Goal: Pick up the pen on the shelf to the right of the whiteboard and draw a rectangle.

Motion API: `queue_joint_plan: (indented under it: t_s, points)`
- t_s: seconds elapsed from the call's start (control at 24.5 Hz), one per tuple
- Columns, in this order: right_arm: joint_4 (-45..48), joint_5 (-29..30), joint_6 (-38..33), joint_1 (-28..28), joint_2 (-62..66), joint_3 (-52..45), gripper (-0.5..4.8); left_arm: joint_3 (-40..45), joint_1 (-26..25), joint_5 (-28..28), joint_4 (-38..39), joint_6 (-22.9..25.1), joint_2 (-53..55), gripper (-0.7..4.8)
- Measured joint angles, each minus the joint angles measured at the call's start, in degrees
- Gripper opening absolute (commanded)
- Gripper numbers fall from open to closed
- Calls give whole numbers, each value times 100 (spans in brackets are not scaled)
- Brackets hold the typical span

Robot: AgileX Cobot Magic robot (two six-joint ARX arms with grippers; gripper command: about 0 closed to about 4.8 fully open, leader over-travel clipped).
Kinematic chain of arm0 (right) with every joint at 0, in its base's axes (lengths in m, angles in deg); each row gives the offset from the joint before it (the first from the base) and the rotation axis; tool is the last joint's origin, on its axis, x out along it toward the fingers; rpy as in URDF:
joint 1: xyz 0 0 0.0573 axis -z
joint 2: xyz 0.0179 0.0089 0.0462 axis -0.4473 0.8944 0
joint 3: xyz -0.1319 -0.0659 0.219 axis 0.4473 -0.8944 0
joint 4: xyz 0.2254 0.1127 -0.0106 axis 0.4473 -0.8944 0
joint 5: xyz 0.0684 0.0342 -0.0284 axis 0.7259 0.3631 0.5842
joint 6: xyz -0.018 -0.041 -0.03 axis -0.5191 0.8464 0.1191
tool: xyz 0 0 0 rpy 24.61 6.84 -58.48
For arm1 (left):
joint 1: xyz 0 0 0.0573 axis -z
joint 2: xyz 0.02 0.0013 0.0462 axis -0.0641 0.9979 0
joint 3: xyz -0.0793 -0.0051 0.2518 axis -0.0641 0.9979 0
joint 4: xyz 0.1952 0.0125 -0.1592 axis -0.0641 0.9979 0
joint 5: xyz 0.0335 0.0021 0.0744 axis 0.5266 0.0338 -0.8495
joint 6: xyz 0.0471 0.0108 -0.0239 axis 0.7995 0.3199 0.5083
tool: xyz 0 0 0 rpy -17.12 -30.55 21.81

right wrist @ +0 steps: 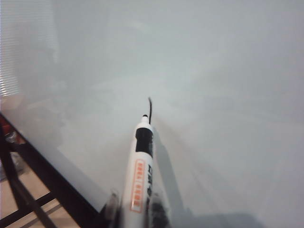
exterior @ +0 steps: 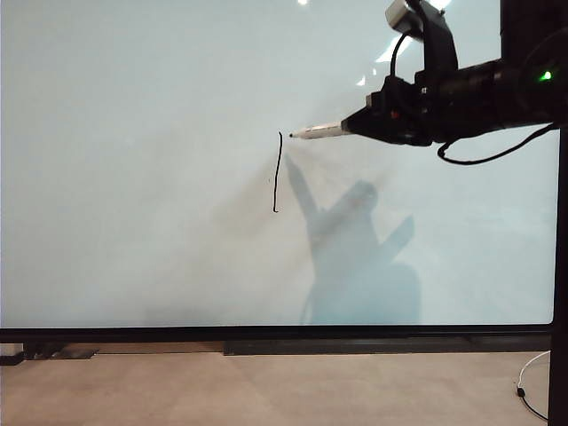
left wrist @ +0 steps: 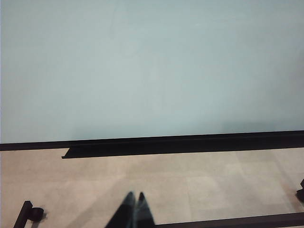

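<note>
The whiteboard [exterior: 133, 177] fills the exterior view, with one black vertical line [exterior: 277, 173] drawn near its middle. My right gripper [exterior: 359, 122] reaches in from the upper right and is shut on the pen [exterior: 321, 131]. The pen's dark tip sits just to the right of the top end of that line. In the right wrist view the pen [right wrist: 140, 171] runs out from between the right gripper [right wrist: 137, 211] fingers, its tip beside the line's end [right wrist: 150, 108]. My left gripper [left wrist: 135, 195] is shut with nothing in it, low in front of the whiteboard [left wrist: 152, 66], over the floor.
A black tray or shelf rail [exterior: 355, 346] runs along the whiteboard's bottom frame. A black post [exterior: 559, 266] stands at the right edge, with a cable [exterior: 528, 390] on the floor beside it. Black frame legs [right wrist: 28, 190] show in the right wrist view.
</note>
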Motion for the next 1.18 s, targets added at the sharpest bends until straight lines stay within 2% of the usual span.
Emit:
queue_joint_plan:
  t_s: [0.33, 1.18]
  points:
    - [90, 236, -48, -2, 293, 337, -6, 0, 0, 2, 0, 0, 0, -5]
    - [-28, 50, -42, 15, 376, 538, -6, 0, -2, 0, -2, 0, 0, -5]
